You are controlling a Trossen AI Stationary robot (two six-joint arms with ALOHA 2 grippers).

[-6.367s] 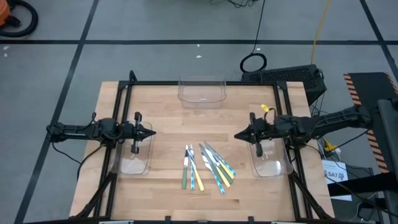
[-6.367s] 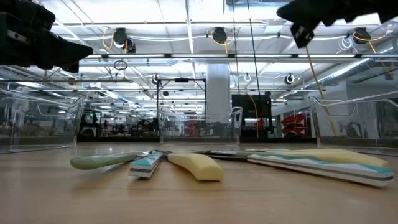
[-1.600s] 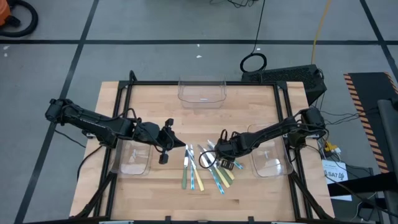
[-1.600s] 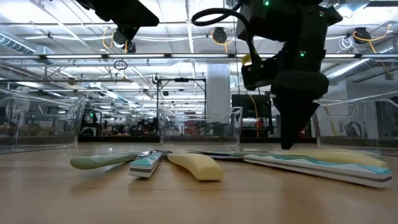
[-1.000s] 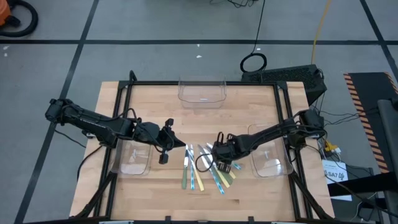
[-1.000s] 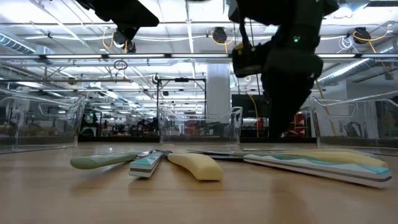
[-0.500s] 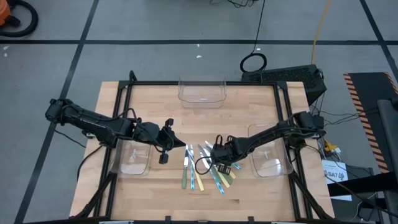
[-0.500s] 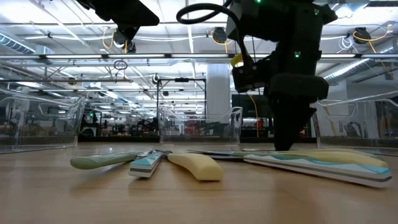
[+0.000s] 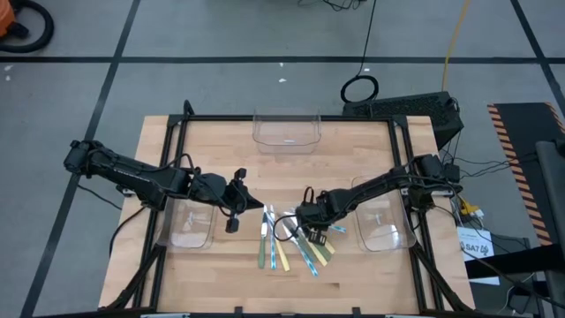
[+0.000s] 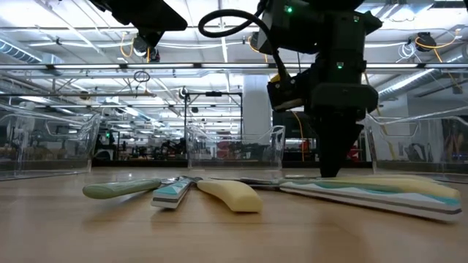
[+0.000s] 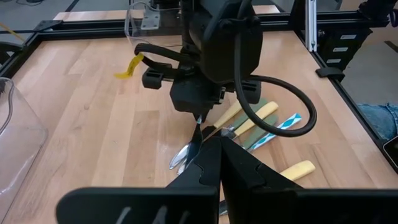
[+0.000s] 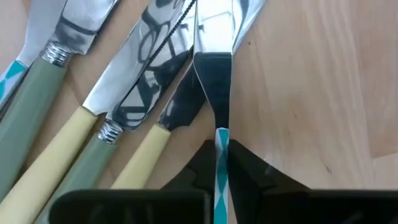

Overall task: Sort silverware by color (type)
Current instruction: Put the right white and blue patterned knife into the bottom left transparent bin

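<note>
Silverware [image 9: 296, 234] lies in a loose fan near the front middle of the wooden surface [image 9: 344, 155], most handles toward the front edge. The right gripper [image 12: 221, 163] is down at the pile, its fingers [image 12: 249, 168] pinching the striped blue-and-white handle of a knife [image 12: 214, 93] set on edge. The left gripper [image 9: 262, 209] hovers just left of the pile, fingers [image 11: 239, 168] pressed together on nothing. Clear bins [image 9: 285, 130] stand left, right and back.
</note>
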